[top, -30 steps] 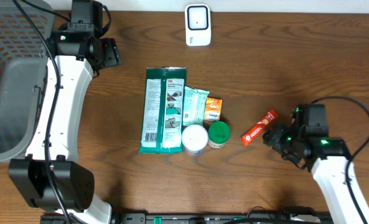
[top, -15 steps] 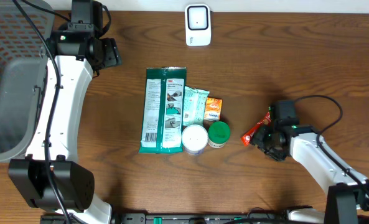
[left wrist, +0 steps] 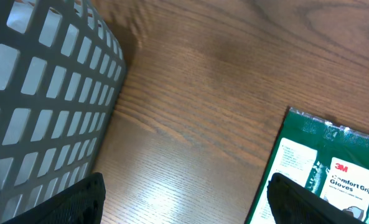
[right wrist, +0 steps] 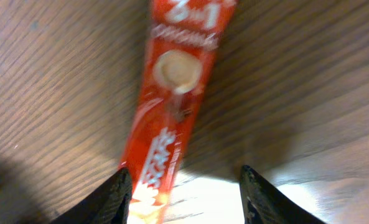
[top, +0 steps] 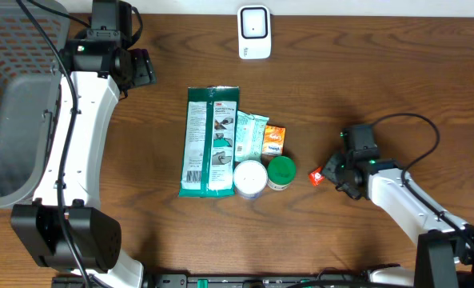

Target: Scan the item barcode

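The right fingers (right wrist: pixel 117 196) straddle the red sachet (right wrist: pixel 175 93), half spread and gripping nothing, likely lined up to pinch it. It lies flat on the counter (top: pixel 364 96) at 3 o'clock from the green lid (top: pixel 281 170), glossy, a cup printed on it, no barcode showing. The left fingers (left wrist: pixel 88 199) hang wide and empty at 10 o'clock

One 3M Comfort Grip Gloves pack (top: pixel 210 141) is counted. Just right of it, one teal sachet (top: pixel 251 132), one small orange packet (top: pixel 275 139) and two round tubs are counted: a white-lidded tub (top: pixel 249 178) and a green-lidded tub (top: pixel 281 172). Farther right of the pack, one red 3-in-1 coffee stick (right wrist: pixel 172 118) is counted; beyond its top edge, one white barcode scanner (top: pixel 253 32); to its left, one grey mesh basket (top: pixel 13 120). Two robot arms are counted, a left arm (top: pixel 77 120) and a right arm (top: pixel 408 204).
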You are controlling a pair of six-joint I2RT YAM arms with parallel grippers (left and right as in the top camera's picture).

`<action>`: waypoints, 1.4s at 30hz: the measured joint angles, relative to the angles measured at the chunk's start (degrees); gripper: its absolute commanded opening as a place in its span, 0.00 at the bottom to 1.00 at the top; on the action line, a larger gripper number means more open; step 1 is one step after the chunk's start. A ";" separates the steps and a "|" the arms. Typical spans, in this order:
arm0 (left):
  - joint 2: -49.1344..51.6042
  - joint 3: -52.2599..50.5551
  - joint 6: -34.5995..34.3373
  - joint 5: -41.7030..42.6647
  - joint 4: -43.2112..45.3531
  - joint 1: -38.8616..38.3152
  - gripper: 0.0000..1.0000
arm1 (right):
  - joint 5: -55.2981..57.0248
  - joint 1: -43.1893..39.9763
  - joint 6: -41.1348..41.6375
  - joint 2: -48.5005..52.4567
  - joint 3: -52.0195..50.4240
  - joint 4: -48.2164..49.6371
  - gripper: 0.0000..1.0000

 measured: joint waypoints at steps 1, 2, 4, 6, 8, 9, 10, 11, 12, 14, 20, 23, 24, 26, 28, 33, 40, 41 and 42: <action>0.00 0.00 0.00 0.02 0.00 0.02 0.83 | 0.26 0.50 0.00 0.09 0.24 -0.74 0.49; 0.00 0.00 0.00 0.02 0.00 0.00 0.83 | 0.57 0.83 -0.09 0.13 0.79 -2.14 0.50; 0.00 0.00 0.00 0.02 0.00 0.02 0.83 | 1.31 0.85 -0.57 0.33 2.71 -6.05 0.53; 0.00 0.00 0.00 0.02 0.00 0.00 0.83 | 2.19 0.81 -1.29 0.52 5.81 -10.56 0.55; 0.00 0.00 0.00 0.00 0.00 0.00 0.83 | 2.71 0.81 -2.14 0.59 9.51 -13.42 0.56; 0.00 0.00 0.00 0.00 0.00 0.02 0.83 | 2.95 0.81 -2.60 0.59 12.13 -13.94 0.56; 0.00 0.00 0.00 0.00 0.00 0.00 0.83 | 2.97 0.81 -2.69 0.59 12.44 -13.92 0.56; 0.00 0.00 0.00 0.00 0.00 0.00 0.83 | 2.97 0.81 -2.73 0.57 13.33 -13.70 0.56; 0.00 0.00 0.00 0.00 0.00 0.00 0.83 | 2.93 0.81 -2.75 0.57 13.90 -13.51 0.57; 0.00 0.00 0.00 0.00 0.00 0.00 0.83 | 2.91 0.83 -2.69 0.61 14.10 -13.49 0.57; 0.00 0.00 0.00 0.00 0.00 0.02 0.83 | 2.93 3.43 -1.22 5.03 12.98 -10.62 0.55; 0.00 0.00 0.00 0.00 0.00 0.00 0.83 | 2.86 4.55 -0.68 8.87 12.63 -8.31 0.53; 0.00 0.00 0.00 0.00 0.00 0.00 0.83 | 2.91 4.76 -0.61 10.49 12.63 -7.65 0.53; 0.00 0.00 0.00 0.00 0.00 0.00 0.83 | 3.23 5.01 -0.48 11.76 12.92 -7.30 0.51; 0.00 0.00 -0.02 0.00 -0.02 0.00 0.83 | 3.50 5.05 -0.44 12.11 13.14 -7.17 0.31; 0.00 0.00 0.00 0.00 -0.02 0.00 0.83 | 4.66 4.83 -0.55 12.31 13.25 -7.39 0.01; 0.00 0.00 0.00 0.00 -0.02 0.00 0.83 | 1.22 4.83 -3.50 10.78 13.60 -8.48 0.01; 0.00 0.00 0.00 0.00 0.00 0.00 0.83 | 0.04 4.83 -4.37 9.94 13.60 -8.46 0.01; 0.00 0.00 0.00 0.00 0.00 0.00 0.83 | -1.14 4.81 -5.31 8.94 13.62 -8.33 0.01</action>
